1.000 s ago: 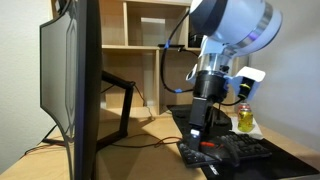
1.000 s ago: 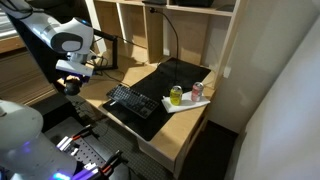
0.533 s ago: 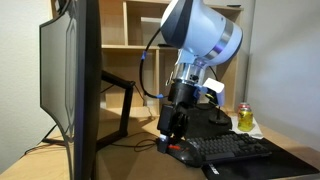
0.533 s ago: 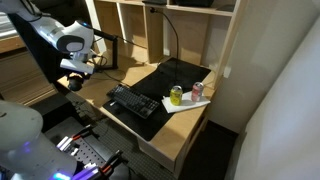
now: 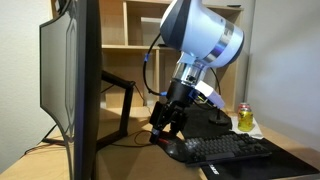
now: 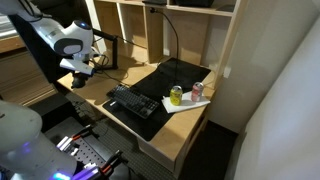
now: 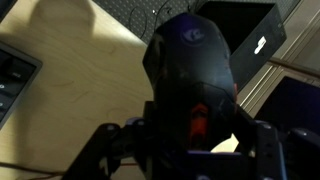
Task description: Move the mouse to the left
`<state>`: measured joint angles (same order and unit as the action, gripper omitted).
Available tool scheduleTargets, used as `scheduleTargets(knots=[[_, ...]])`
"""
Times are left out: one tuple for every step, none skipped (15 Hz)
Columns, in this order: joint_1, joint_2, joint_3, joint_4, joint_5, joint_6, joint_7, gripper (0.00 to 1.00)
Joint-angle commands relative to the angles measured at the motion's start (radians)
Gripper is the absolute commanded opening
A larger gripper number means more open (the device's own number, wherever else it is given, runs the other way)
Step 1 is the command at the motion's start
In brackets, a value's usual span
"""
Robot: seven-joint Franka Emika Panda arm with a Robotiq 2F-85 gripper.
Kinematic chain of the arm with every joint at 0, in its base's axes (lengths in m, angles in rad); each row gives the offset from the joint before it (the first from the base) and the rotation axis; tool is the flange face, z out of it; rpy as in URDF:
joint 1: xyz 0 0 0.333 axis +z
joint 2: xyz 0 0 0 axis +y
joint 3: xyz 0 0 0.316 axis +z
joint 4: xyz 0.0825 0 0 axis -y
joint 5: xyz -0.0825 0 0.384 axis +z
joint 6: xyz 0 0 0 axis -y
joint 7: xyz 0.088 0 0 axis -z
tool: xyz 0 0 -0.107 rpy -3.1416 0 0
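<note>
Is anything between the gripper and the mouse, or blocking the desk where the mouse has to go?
Nothing visible. In the wrist view the mouse already sits between the fingers, and the bare desk beside it shows no obstacle; the keyboard only edges in at one side.

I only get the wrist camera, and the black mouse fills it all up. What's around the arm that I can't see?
Observer: A big monitor stands on the desk; the gripper, holding the mouse, is between it and the keyboard.
Operator: Anything at the keyboard's other end?
Observer: Yes, a yellow-green can and a second can stand on a white sheet there.
Operator: And above the desk?
Observer: Open wooden shelves rise behind it.
</note>
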<state>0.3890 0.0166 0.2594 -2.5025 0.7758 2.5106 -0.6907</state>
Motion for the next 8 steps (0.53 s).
scheduleTargets(knots=[[-0.014,0.008,0.047,-0.014,0.150,0.130,-0.018,0.50],[-0.024,-0.001,0.041,-0.009,0.073,0.081,0.006,0.75],[-0.022,-0.001,0.046,-0.010,0.102,0.095,0.003,0.75],[-0.021,0.000,0.049,-0.010,0.115,0.102,0.002,0.75],[-0.021,0.000,0.050,-0.010,0.118,0.104,0.002,0.50],[-0.024,-0.012,0.042,-0.043,-0.018,0.091,0.183,0.50],[-0.021,-0.022,0.046,-0.060,-0.015,0.129,0.249,0.50],[-0.022,-0.018,0.050,-0.057,-0.003,0.123,0.311,0.50]])
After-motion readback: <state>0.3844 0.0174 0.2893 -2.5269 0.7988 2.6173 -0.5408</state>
